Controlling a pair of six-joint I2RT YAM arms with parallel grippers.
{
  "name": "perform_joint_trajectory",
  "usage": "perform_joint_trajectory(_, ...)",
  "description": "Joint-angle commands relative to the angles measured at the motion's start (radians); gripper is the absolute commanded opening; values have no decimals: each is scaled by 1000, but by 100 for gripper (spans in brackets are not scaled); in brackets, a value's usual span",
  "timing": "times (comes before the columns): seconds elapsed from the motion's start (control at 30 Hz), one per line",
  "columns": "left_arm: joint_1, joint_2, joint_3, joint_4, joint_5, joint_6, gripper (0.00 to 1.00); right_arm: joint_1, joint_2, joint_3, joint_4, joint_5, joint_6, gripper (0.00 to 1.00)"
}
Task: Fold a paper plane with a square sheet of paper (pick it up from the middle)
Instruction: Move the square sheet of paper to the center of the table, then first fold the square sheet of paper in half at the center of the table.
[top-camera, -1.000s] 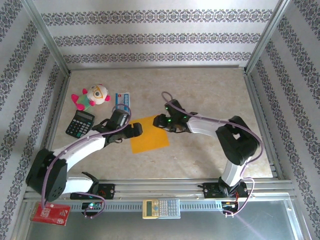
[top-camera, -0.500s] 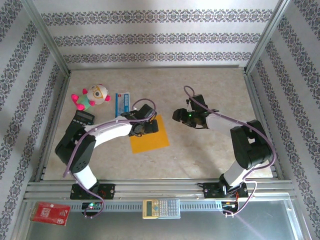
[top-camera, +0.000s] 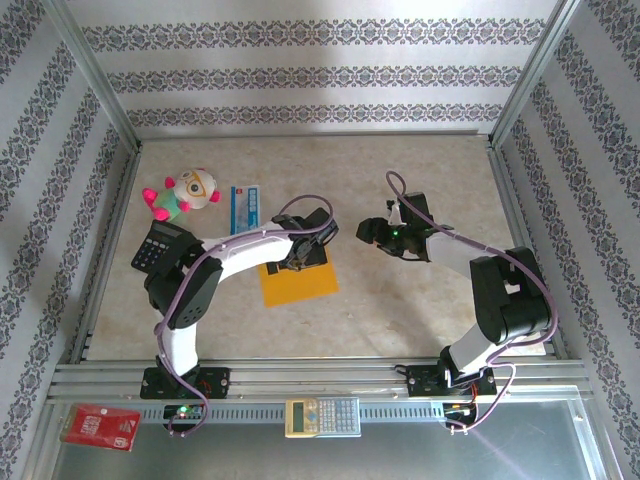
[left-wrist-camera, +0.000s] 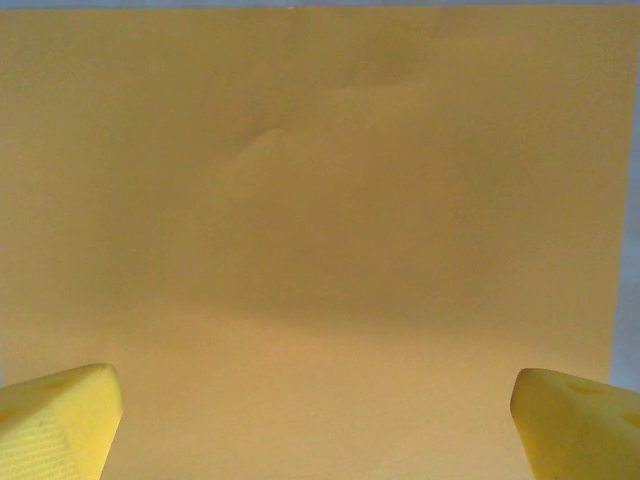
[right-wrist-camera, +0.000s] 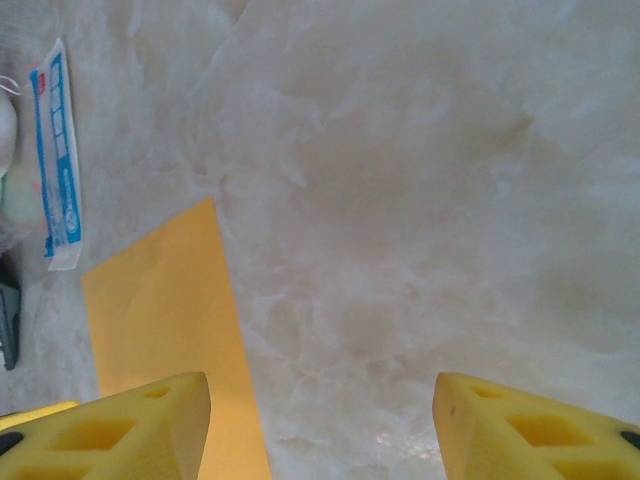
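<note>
The square sheet of paper (top-camera: 297, 284) lies flat on the marble-patterned bench (top-camera: 430, 170), a little left of the middle and slightly skewed to the bench edges. It is unfolded, orange-yellow, and its corners are sharp.

The left hand (top-camera: 316, 244) hangs over the far right part of the sheet, at the end of an arm that bends sharply back on itself above the near left of the bench. In the left wrist view its yellow fingertips (left-wrist-camera: 60, 415) stand spread as wide as the frame, one at each lower corner, with nothing gripped between them. The sheet (left-wrist-camera: 320, 240) lies beneath them, bearing a faint dent in its far half. Whether the tips touch the paper I cannot tell.

The right hand (top-camera: 369, 232) is clear of the sheet, off to its right over bare bench. In the right wrist view its fingers (right-wrist-camera: 130, 425) are well apart and hold nothing. Bare marble surface shows between them, and the sheet's right edge (right-wrist-camera: 165, 300) runs just inside the left finger.

A blue-and-white packet (top-camera: 246, 207) lies just beyond the sheet's far left corner, apart from it. A pink and white plush toy (top-camera: 185, 192) sits further left. A black calculator (top-camera: 155, 248) lies nearer than the toy, partly under the left arm. On the metal rail at the near edge are a beige calculator (top-camera: 322, 416) and a red packet (top-camera: 100, 427).
</note>
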Motion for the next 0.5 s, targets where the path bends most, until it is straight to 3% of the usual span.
perform_joint_trajectory(0.0, -10, 33, 30, -59, -12, -45, 100, -10, -22, -18, 47, -45, 21, 61)
perform_joint_trajectory(0.47, -6, 76, 47, -72, -30, -32, 100, -14, -1, -22, 63, -62, 30, 61)
